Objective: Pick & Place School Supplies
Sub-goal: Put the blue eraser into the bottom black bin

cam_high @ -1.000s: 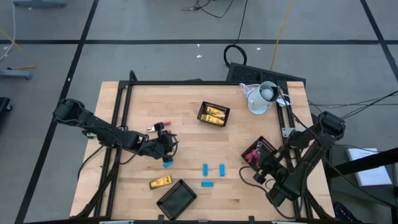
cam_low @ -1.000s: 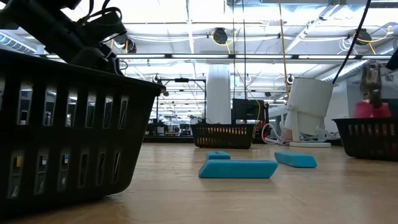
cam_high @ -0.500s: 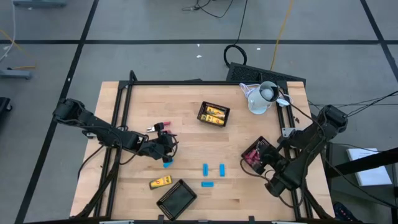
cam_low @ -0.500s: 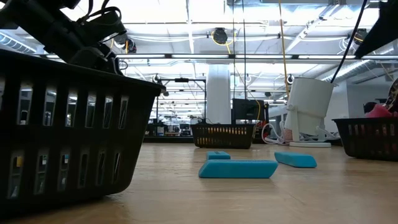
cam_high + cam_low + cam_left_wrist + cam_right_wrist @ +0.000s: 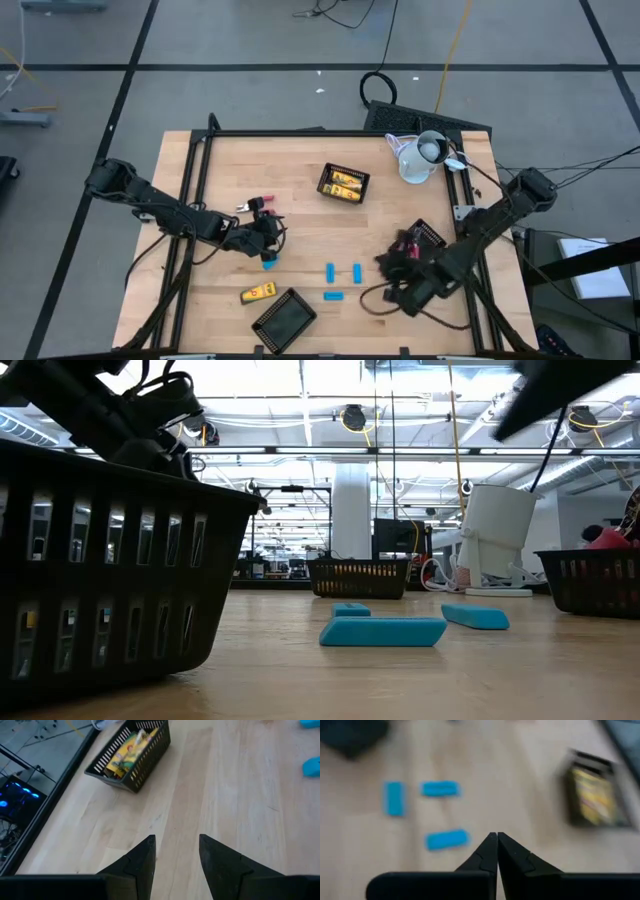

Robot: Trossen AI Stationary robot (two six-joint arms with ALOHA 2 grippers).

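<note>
My right gripper [image 5: 388, 267] is shut and empty, hovering between the right mesh tray [image 5: 428, 236] and three bright-blue pieces [image 5: 357, 271] [image 5: 330, 271] [image 5: 333, 296]. In the right wrist view those blue pieces [image 5: 447, 840] lie flat ahead of my shut fingertips [image 5: 496, 839]. My left gripper [image 5: 270, 236] is open and empty, held over the wood [image 5: 175, 845]. A fourth blue piece [image 5: 270, 263] lies just near-side of it. Red-handled scissors [image 5: 258, 205] lie on its far side. A yellow-and-black block [image 5: 258, 293] rests flat near the front tray [image 5: 285, 320].
A mesh tray of yellow-and-black blocks [image 5: 344, 184] stands mid-table toward the far edge. The white jug [image 5: 420, 158] is at the far right corner. Pink items [image 5: 605, 538] sit in the right tray. The front tray's wall [image 5: 100, 560] fills the low view's left.
My right arm has swung from over the right tray toward the table's left and now reaches out toward the three blue pieces. The pink items stay in that tray. The left arm and all the loose supplies have kept still.
</note>
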